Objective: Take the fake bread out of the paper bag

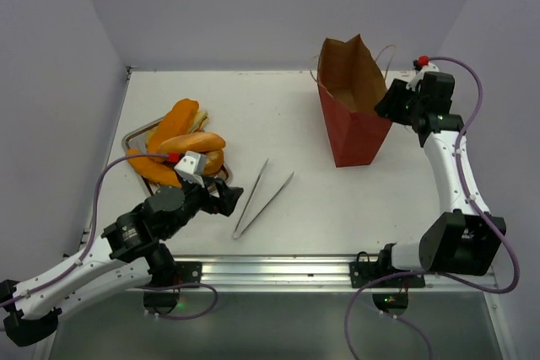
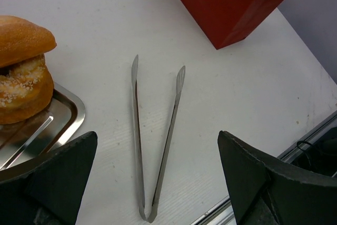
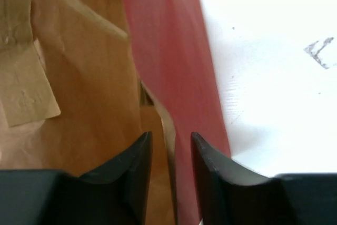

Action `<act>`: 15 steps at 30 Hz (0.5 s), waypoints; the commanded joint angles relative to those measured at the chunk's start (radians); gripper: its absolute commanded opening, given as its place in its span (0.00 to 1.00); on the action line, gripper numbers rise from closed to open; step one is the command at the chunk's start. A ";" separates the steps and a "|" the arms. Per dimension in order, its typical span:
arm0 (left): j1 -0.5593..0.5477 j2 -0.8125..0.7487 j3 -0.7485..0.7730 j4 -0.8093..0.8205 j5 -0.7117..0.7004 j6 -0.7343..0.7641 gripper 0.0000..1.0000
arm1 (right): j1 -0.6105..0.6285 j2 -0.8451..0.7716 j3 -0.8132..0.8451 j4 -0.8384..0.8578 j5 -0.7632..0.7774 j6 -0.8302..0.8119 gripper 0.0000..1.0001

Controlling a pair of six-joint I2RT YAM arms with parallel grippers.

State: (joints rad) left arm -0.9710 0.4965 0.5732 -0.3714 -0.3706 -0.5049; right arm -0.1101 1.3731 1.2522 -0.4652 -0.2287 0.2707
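- At the left of the white table (image 1: 295, 115), a square metal tray (image 1: 129, 138) with a raised, rounded rim carries the fake bread (image 1: 181, 128). The long golden-orange toy rolls are heaped together, outside the bag and well apart from it.
- At the far right stands the dark red paper bag (image 1: 354, 128), upright with its mouth open and its brown kraft lining showing. A thin tan cord handle (image 1: 390, 51) loops above its rim.
- Between tray and bag, shiny metal tongs (image 1: 261, 198) lie flat on the table, blades spread in a narrow V, joined end toward the near edge.
- The left gripper (image 1: 221, 197) hovers just beside the tray's near corner, jaws spread wide with nothing between them.
- The right gripper (image 3: 171, 138) sits at the bag's right wall. Its jaws stand slightly apart, straddling the paper edge without pinching it.
- Left wrist view only: a round orange-brown bun (image 2: 21, 96) with a grainy, seeded crust, a smooth roll (image 2: 23, 38) resting on it, and the tray's brushed, reflective floor.
- Right wrist view only: the creased kraft interior with a paler rectangular paper patch (image 3: 26, 88) stuck on it, beside the matte red outer face.
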 commanded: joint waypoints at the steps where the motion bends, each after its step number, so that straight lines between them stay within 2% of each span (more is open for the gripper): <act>1: -0.003 0.013 0.013 -0.009 0.002 0.011 1.00 | -0.002 -0.061 0.009 -0.018 0.038 -0.042 0.54; 3: -0.003 0.020 0.017 -0.020 0.002 0.012 1.00 | -0.002 -0.078 0.032 -0.030 0.060 -0.076 0.67; 4: -0.003 0.019 0.019 -0.021 0.004 0.012 1.00 | -0.002 -0.088 0.044 -0.035 0.071 -0.083 0.79; 6: -0.003 0.010 0.025 -0.026 0.001 0.014 1.00 | -0.002 -0.120 0.079 -0.050 0.106 -0.117 0.88; 7: -0.003 0.005 0.025 -0.026 -0.001 0.019 1.00 | -0.002 -0.132 0.093 -0.056 0.120 -0.134 0.97; 15: -0.003 -0.041 0.039 -0.060 -0.016 0.022 1.00 | -0.002 -0.238 0.197 -0.148 0.320 -0.177 0.99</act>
State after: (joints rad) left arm -0.9710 0.4740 0.5762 -0.4107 -0.3714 -0.5037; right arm -0.1116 1.1889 1.3911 -0.5694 -0.0273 0.1360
